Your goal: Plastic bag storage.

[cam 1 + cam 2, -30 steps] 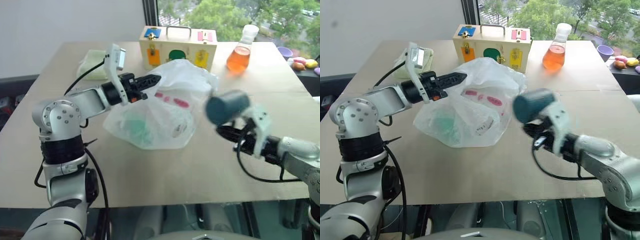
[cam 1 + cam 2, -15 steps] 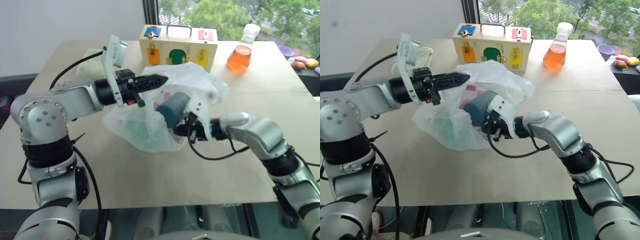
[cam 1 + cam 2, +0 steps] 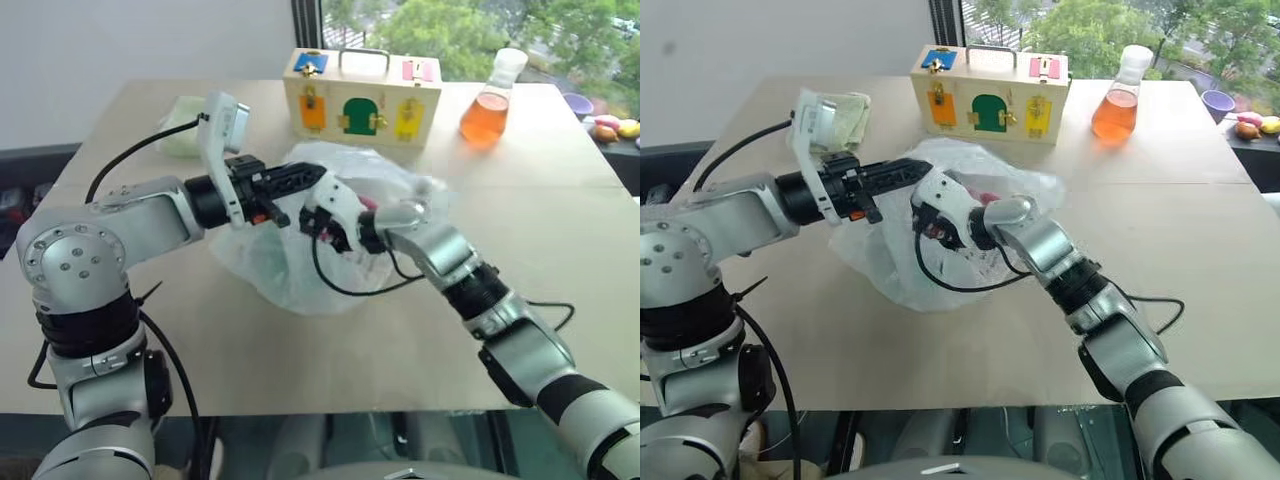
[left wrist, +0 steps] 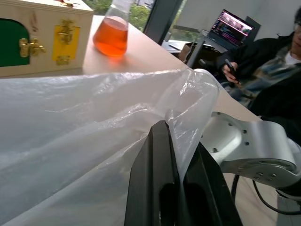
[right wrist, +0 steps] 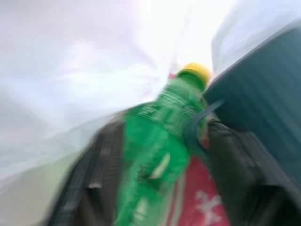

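The plastic bag (image 3: 285, 275), thin and whitish, lies on the table in front of the wooden box. My left gripper (image 3: 314, 178) is shut on the bag's upper edge (image 4: 188, 94) and holds it lifted. My right gripper (image 5: 162, 141) reaches from the right into the bag's mouth, just below the left fingers. Its fingers (image 5: 89, 188) stand apart. Inside the bag, ahead of it, lies a green bottle (image 5: 155, 122) with a yellow cap. A teal container (image 5: 256, 89) sits beside the right finger, and something red lies beneath.
A wooden box (image 3: 360, 95) with coloured latches stands at the back. A flask of orange liquid (image 3: 485, 105) is to its right and a folded pale green cloth (image 3: 180, 125) to its left. Fruit (image 3: 610, 128) lies beyond the table (image 3: 560, 240). A seated person (image 4: 277, 61) is nearby.
My right arm swung left, carrying the teal container from the table's right side into the bag's mouth, and its fingers have come apart. The left gripper kept its hold on the bag.
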You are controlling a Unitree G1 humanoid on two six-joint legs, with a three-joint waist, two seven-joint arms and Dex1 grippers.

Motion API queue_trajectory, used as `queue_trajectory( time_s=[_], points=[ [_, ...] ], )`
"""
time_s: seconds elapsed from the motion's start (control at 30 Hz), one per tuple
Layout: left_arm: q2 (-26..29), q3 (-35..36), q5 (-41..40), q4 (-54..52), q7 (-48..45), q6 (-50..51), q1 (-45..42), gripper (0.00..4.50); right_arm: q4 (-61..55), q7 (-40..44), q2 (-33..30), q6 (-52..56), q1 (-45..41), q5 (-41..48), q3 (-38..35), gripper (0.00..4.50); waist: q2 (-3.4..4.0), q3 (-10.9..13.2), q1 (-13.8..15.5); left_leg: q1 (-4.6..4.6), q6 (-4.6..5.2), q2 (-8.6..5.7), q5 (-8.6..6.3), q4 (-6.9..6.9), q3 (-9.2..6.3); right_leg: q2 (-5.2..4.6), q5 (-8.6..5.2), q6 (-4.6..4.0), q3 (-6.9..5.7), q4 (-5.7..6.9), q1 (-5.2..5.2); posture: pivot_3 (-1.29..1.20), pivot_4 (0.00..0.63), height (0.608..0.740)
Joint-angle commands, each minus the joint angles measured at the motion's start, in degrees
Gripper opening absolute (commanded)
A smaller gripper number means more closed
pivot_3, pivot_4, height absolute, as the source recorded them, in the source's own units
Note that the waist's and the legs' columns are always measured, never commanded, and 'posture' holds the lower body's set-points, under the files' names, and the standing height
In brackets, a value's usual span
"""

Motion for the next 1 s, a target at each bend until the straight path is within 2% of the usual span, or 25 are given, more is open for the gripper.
queue_trajectory(
  time_s=[0.03, 0.1, 0.2, 0.27, 0.4, 0.47, 0.6, 0.7, 0.77, 1.0],
  points=[
    [-1.28, 0.10, 2.96, 1.29, 1.57, -3.71, -0.22, 0.00, -15.72, -0.32, -4.51, 4.22, 4.58, 3.59, -7.20, 3.78, 0.00, 0.00, 0.41, -0.03, 0.00, -0.01, 0.00, 0.00, -0.01, 0.00, 0.00, 0.00, -0.01, -0.01, -0.01, 0.00, 0.150, 0.740],
    [-2.24, -0.32, 4.32, 2.67, 1.84, -4.96, -0.84, 0.00, -23.34, -3.09, -6.61, 7.32, 7.89, 4.27, -10.29, 4.48, 0.00, 0.00, 0.44, -0.02, 0.00, 0.02, 0.00, -0.01, -0.02, 0.03, 0.00, -0.01, -0.04, 0.02, -0.03, 0.00, 0.150, 0.740],
    [-3.36, -1.58, 6.69, 4.56, 1.00, -6.56, -1.99, 0.00, -36.54, -3.37, -11.69, 16.08, 13.63, 10.36, -15.82, 4.48, 0.00, 0.00, 0.39, -0.01, 0.10, 0.07, -0.06, -0.07, -0.04, 0.07, -0.01, -0.02, -0.06, 0.04, -0.05, 0.00, 0.150, 0.740],
    [-3.60, -2.63, 8.00, 5.73, -0.08, -7.28, -2.85, 0.00, -42.87, -7.12, -12.43, 21.22, 17.15, 13.54, -21.08, 4.48, 0.00, 0.00, 0.35, 0.00, 0.19, 0.07, -0.11, -0.07, -0.02, 0.07, -0.01, -0.02, -0.05, 0.02, -0.02, 0.00, 0.150, 0.740],
    [-3.23, -4.17, 9.24, 6.80, -2.74, -7.79, -3.91, 0.00, -49.05, -15.21, -13.45, 25.65, 22.19, 11.44, -24.80, 4.48, 0.00, 0.00, 0.27, 0.02, 0.24, 0.06, -0.14, -0.06, 0.05, 0.06, -0.01, -0.01, 0.01, 0.03, -0.03, 0.00, 0.150, 0.740],
    [-2.96, -4.85, 9.77, 7.01, -4.14, -7.73, -4.24, 0.00, -47.32, -20.73, -12.27, 25.76, 21.27, 8.42, -25.71, 4.48, 0.00, 0.00, 0.14, 0.02, 0.24, 0.07, -0.14, -0.06, 0.06, 0.07, -0.01, 0.00, 0.01, 0.03, -0.03, 0.00, 0.150, 0.740],
    [-2.94, -6.18, 11.45, 6.33, -6.25, -8.30, -4.64, 0.00, -41.82, -24.33, -10.35, 23.05, 17.52, 6.39, -25.60, 4.48, 0.00, 0.00, 0.18, 0.06, 0.24, 0.07, -0.13, -0.04, 0.11, 0.07, -0.01, 0.00, 0.04, 0.05, -0.02, 0.00, 0.150, 0.740],
    [-4.24, -5.87, 11.59, 6.69, -5.88, -8.59, -5.64, 0.00, -38.65, -22.88, -11.74, 19.24, 18.37, 3.06, -19.78, 4.48, 0.00, 0.00, 0.34, 0.05, 0.24, 0.07, -0.13, -0.05, 0.09, 0.08, -0.01, -0.01, 0.03, 0.05, -0.02, 0.00, 0.150, 0.740],
    [-4.85, -6.44, 11.86, 6.46, -5.91, -8.48, -5.66, 0.00, -36.73, -25.24, -11.26, 16.36, 18.98, -0.52, -17.31, 4.48, 0.00, 0.00, 0.29, 0.03, 0.24, 0.07, -0.13, -0.04, 0.09, 0.06, -0.01, 0.00, 0.02, 0.02, -0.01, 0.00, 0.150, 0.740],
    [-5.88, -7.46, 12.16, 4.84, -6.48, -7.36, -4.51, 0.00, -37.76, -30.10, -7.76, 16.20, 17.99, -0.64, -24.23, 4.48, 0.01, 0.01, 0.23, 0.01, 0.19, 0.07, -0.10, -0.04, 0.10, 0.06, -0.01, -0.01, 0.05, 0.03, -0.04, 0.00, 0.150, 0.740]
  ],
)
